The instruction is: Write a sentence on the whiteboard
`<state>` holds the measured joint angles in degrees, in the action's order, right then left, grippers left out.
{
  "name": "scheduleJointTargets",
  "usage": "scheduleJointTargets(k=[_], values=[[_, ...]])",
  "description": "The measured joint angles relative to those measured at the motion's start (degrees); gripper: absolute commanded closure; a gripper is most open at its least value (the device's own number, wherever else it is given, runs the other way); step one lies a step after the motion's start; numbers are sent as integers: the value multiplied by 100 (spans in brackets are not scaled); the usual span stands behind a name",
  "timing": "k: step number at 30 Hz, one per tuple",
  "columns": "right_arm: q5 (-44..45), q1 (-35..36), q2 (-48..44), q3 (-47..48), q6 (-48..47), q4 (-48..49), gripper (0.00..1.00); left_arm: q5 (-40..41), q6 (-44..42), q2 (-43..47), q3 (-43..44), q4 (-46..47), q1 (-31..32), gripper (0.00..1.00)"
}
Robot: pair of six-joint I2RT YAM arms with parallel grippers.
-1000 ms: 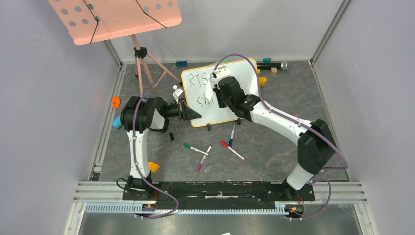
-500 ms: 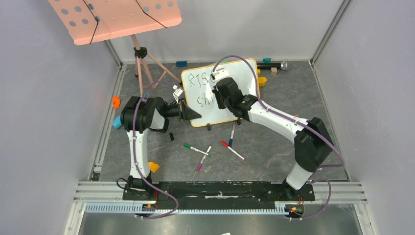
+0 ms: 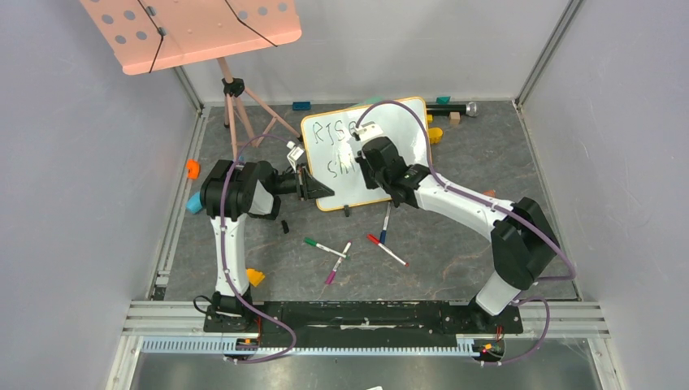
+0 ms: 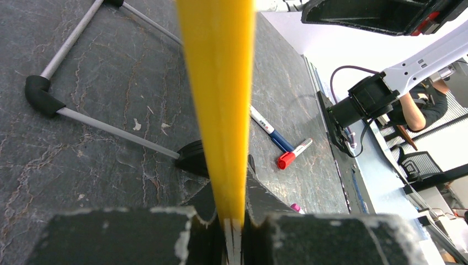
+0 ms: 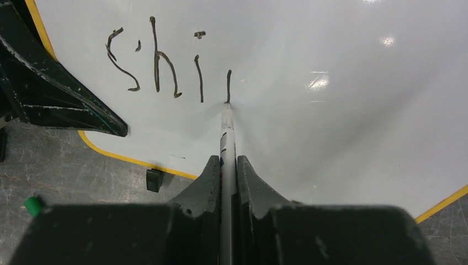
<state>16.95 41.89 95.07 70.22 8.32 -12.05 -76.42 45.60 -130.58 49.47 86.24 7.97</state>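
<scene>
Where the top view looks down, whiteboard (image 3: 402, 130): it stands tilted on the dark floor toward the far wall, between the two arms.
Sentence (image 3: 331, 134): two dark lines at the board's left, an upper one reading roughly "RISE" and a lower one partly behind the right arm.
Left gripper (image 3: 323, 191): at the board's lower left edge, in contact with the rim.
Right gripper (image 3: 356, 158): over the board face, just right of the lower line.
Floor markers: a green marker (image 3: 325, 247), a pink marker (image 3: 338, 262), a red marker (image 3: 387, 250) and a blue marker (image 3: 385, 223) lie in front of the board.
Pink tray (image 3: 191, 32): on its tripod at the far left, well apart from the board.

Left wrist, left gripper (image 4: 233, 229): jaws pinched tight on the whiteboard's yellow rim (image 4: 218, 99), which runs straight up the view.
Clip foot (image 4: 190, 160): black, at the rim's base on the floor.
Board's stand frame: just left of the foot.

Right wrist, right gripper (image 5: 228, 165): jaws closed on a thin marker (image 5: 227, 132).
Marker tip: touching the whiteboard (image 5: 359, 110) at the foot of a short upright stroke.
Sentence (image 5: 157, 61): "shi", then that stroke to its right.
Left gripper (image 5: 49, 94): black, on the board's left edge.
</scene>
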Motion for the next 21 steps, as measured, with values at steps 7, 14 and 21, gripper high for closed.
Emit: scheduleJointTargets(k=[7, 14, 21], values=[[-37, 0, -26, -61, 15, 0, 100, 0, 0, 0, 0, 0, 0, 98], [-9, -7, 17, 98, -4, -83, 100, -2, -2, 0, 0, 2, 0, 98], [9, -26, 131, 365, -44, -101, 100, -4, -2, 0, 0, 2, 0, 98]])
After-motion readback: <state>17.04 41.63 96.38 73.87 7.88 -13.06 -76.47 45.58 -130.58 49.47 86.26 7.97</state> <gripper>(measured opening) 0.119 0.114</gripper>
